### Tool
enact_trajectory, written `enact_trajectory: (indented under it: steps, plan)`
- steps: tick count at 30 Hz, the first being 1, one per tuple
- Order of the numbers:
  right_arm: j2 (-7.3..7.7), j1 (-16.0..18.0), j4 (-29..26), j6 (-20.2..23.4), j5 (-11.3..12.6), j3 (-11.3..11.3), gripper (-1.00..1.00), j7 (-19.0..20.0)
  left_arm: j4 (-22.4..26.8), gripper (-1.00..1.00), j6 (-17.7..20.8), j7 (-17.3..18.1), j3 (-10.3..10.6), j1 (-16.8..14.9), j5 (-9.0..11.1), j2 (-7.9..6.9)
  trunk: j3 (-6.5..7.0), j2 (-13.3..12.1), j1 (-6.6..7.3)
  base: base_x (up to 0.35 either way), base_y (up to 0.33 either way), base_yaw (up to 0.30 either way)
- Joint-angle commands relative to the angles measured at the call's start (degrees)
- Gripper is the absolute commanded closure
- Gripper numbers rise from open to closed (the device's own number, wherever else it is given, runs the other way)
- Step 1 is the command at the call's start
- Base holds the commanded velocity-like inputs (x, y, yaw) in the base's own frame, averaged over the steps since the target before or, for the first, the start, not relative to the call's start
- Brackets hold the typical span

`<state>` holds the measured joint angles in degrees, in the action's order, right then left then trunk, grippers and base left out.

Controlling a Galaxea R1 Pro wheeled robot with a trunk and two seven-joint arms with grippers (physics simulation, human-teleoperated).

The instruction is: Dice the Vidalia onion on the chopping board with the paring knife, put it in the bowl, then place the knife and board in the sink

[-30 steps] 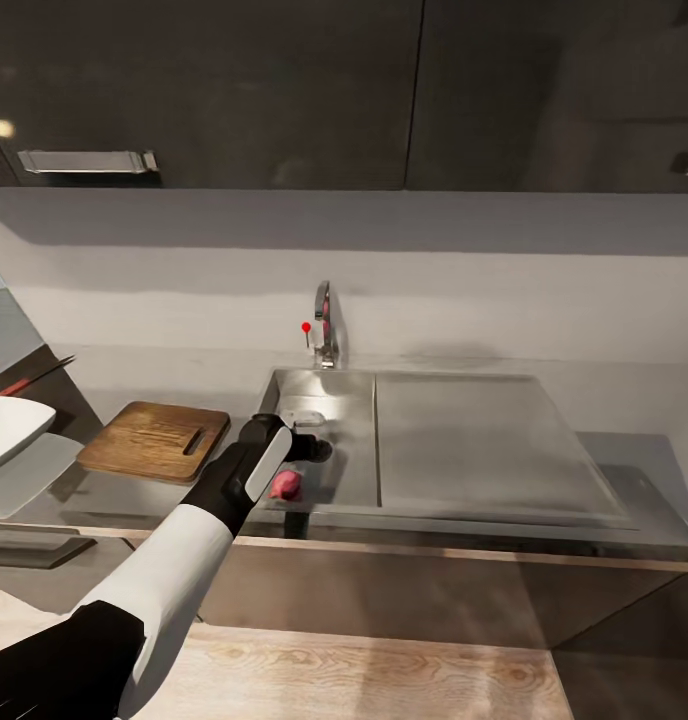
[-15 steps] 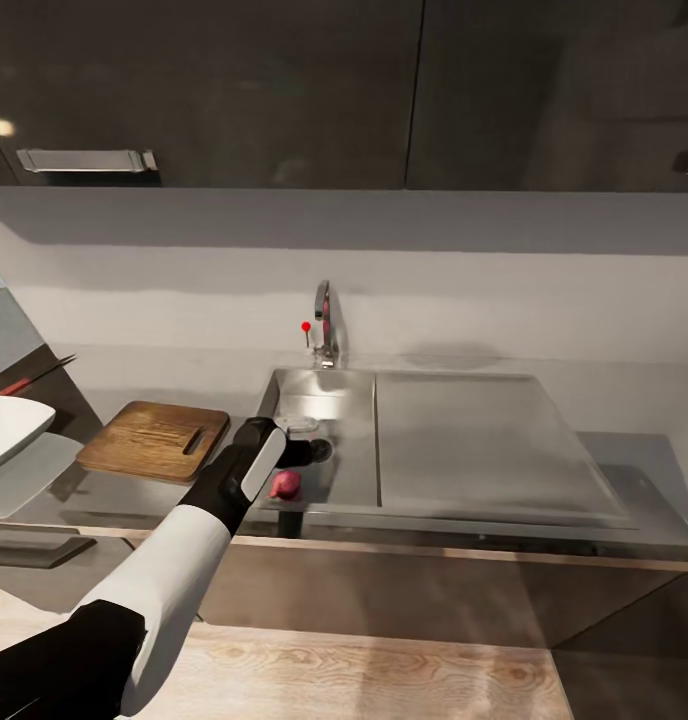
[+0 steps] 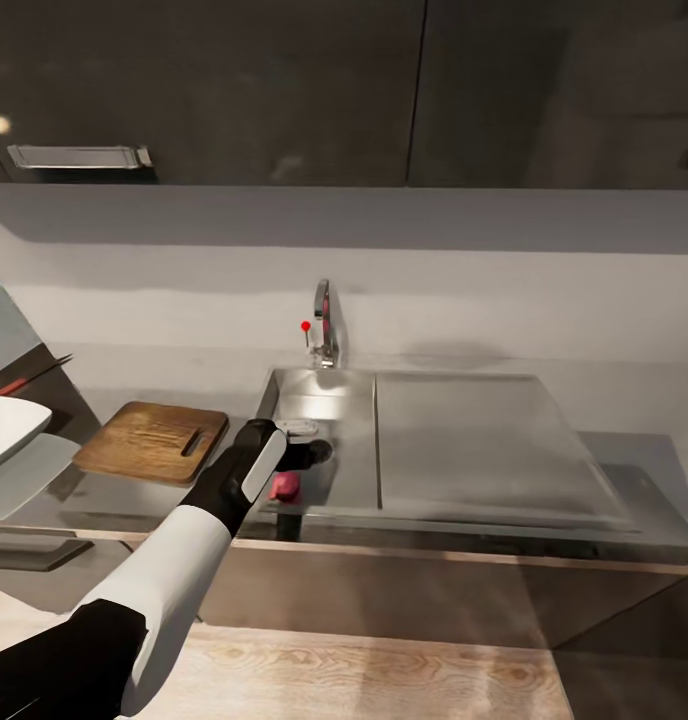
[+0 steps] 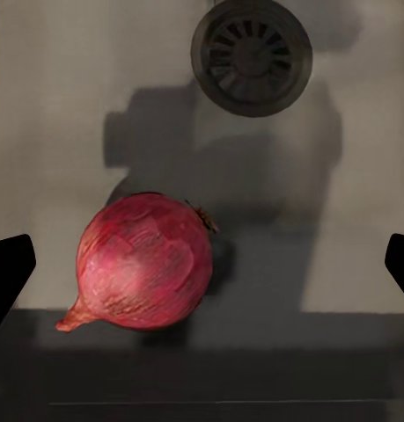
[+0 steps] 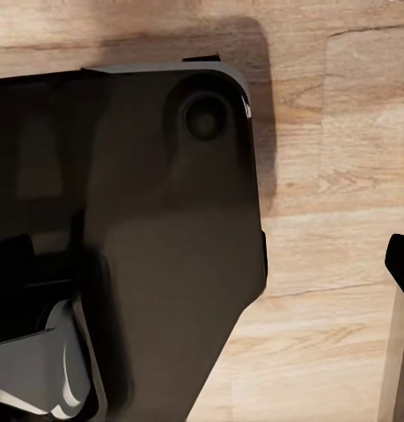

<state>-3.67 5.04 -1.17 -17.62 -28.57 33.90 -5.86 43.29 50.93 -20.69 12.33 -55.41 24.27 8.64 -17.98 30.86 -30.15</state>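
I am counting from the head camera: one red onion (image 3: pixel 284 486) in one sink (image 3: pixel 349 395), one chrome tap (image 3: pixel 325 325), one chopping board (image 3: pixel 151 441), one white bowl (image 3: pixel 6 427), one knife (image 3: pixel 24 380) at the far left, and three cabinet handles (image 3: pixel 79 156). On the left wrist camera I am seeing one drain (image 4: pixel 251 54).

Left arm (image 3: pixel 174 570) outstretched, its fingers (image 4: pixel 10 268) spread wide apart.
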Motion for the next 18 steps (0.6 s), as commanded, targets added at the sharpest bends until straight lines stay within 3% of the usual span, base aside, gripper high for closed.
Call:
enact_trajectory:
  steps: [1,9,18]
  plan:
    - [-0.02,0.04,0.03,-0.13,-0.61,0.38,-1.0,-0.3,0.05,-1.0,0.13,-0.54,0.15,-0.05,0.6,-0.03,-0.13,0.08,-0.03,0.123,0.0,0.0]
    - [0.06,0.03,0.03,-0.13,-0.61,0.38,-1.0,-0.3,-1.64,-1.0,0.09,-0.51,0.16,-0.05,0.6,-0.03,-0.55,0.08,-0.03,0.14,0.0,0.0]
    - [0.07,0.04,0.0,-0.13,-0.61,0.39,-1.0,-0.3,-3.16,-1.0,0.04,-0.49,0.15,-0.05,0.59,-0.09,-1.05,0.08,-0.03,0.016,0.0,0.0]
